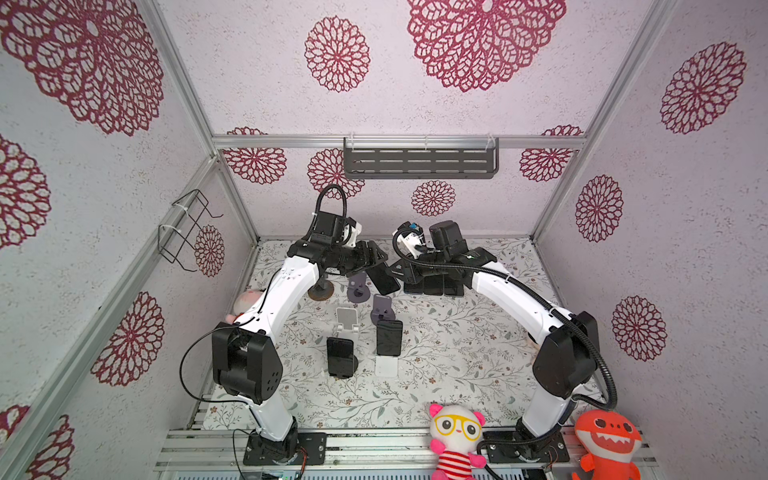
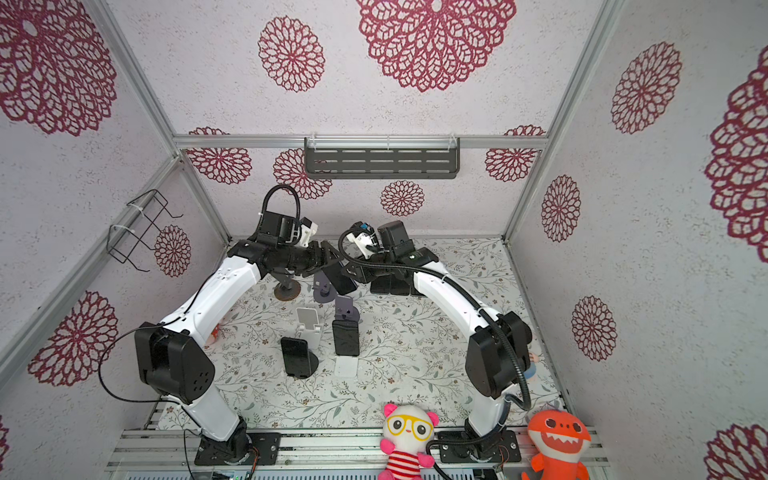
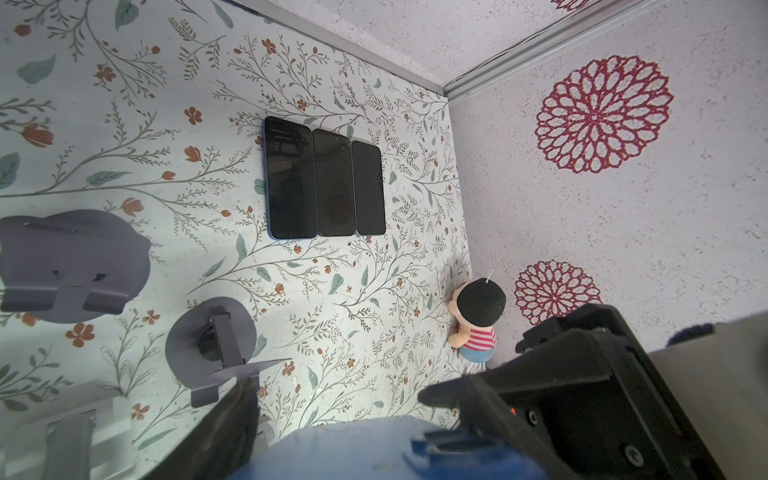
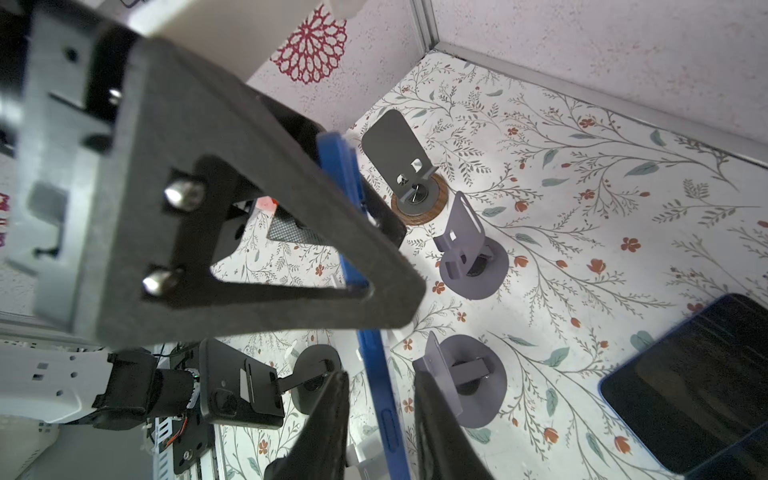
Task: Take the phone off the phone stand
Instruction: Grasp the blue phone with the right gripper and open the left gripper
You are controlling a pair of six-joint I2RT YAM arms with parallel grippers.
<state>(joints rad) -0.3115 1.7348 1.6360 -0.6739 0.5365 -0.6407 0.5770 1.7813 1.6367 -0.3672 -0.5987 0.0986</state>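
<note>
At the back centre of the table (image 1: 457,365), we find the phone (image 4: 388,424), in a blue case, held on edge in the air, clear of every stand. The left gripper (image 1: 377,265) pinches one end of it. The right gripper (image 4: 379,380) straddles the free end, jaws spread, with a gap visible on each side. We judge this a hand-over: presenting the phone edge-on leaves a free flank for the second arm's jaws.

Three phones (image 3: 324,183) lie flat, side by side, toward the back, just right of centre, probably the deposit row. The black stand (image 1: 353,366) and the white stand (image 1: 386,369) at the front each carry a phone. The purple stand (image 4: 473,257) beside the hand-over carries none. The wall shelf (image 1: 419,163) and wire basket (image 1: 187,232) show no contents.
</note>
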